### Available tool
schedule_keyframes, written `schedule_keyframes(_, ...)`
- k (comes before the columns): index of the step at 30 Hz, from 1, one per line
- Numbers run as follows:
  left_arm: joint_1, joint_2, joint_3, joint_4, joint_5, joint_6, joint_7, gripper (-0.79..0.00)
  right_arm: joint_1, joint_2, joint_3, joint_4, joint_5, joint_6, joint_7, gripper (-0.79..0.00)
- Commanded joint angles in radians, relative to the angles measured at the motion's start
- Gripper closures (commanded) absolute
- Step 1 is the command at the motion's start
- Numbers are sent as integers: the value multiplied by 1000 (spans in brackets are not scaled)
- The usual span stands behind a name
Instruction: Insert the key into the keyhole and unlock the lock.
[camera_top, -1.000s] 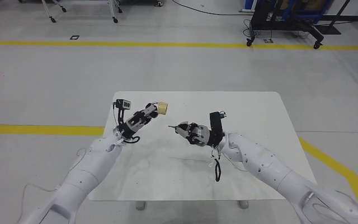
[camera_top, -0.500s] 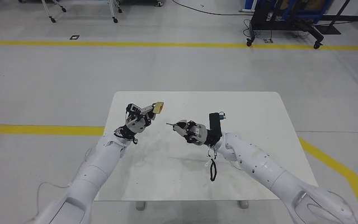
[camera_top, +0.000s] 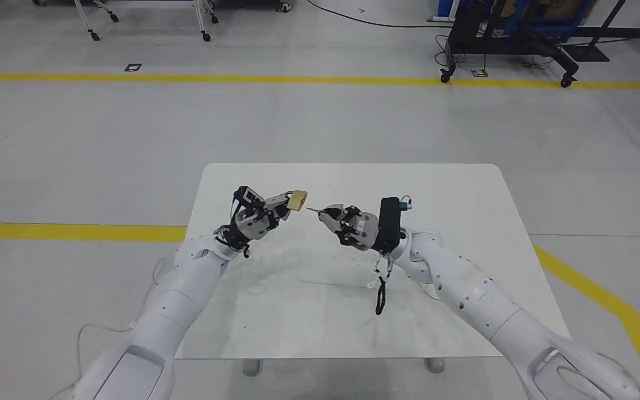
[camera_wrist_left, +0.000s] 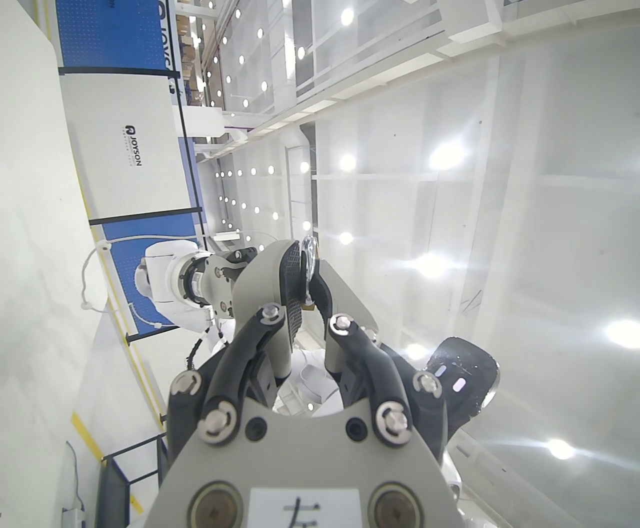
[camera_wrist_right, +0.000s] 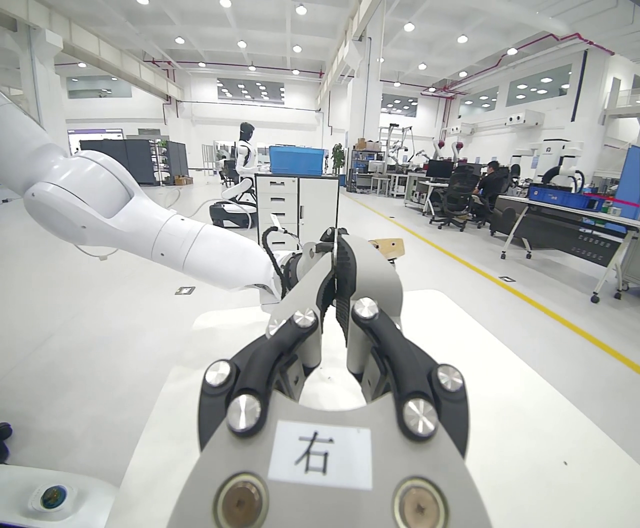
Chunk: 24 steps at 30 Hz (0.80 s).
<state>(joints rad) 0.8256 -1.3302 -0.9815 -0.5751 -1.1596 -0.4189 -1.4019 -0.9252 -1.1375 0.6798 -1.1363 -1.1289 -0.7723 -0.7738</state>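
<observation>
Left fingers clamp brass lock, right fingers clamp key just beside

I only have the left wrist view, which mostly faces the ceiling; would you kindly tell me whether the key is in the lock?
Observer: Not yet. In the top view the key has its blade outside the brass lock, with the tip right at the lock's edge. I cannot tell whether they touch.
Operator: Thank you. What holds the key?
Observer: The right end effector, shut on it.
Operator: And how does my lock sit?
Observer: Its brass body sticks out past the left end effector, toward the key.
</observation>
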Motion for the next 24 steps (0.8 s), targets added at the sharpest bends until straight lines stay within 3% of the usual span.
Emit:
schedule_keyframes(1,1,0,-7,-8,33,-3,3,0,0,0,1,0,2,-1,1,0)
schedule_keyframes(10,1,0,-7,-8,33,-3,3,0,0,0,1,0,2,-1,1,0)
schedule_keyframes(12,23,-1,-11,-45,38,-3,51,0,0,0,1,0,2,-1,1,0)
schedule_keyframes(18,75,7,-49,-121,81,-123,130,0,-30,7,65,-23,103,99,201,0)
schedule_keyframes(24,95,20,-68,-189,225,-208,208,0,-69,14,113,-87,221,120,391,0)
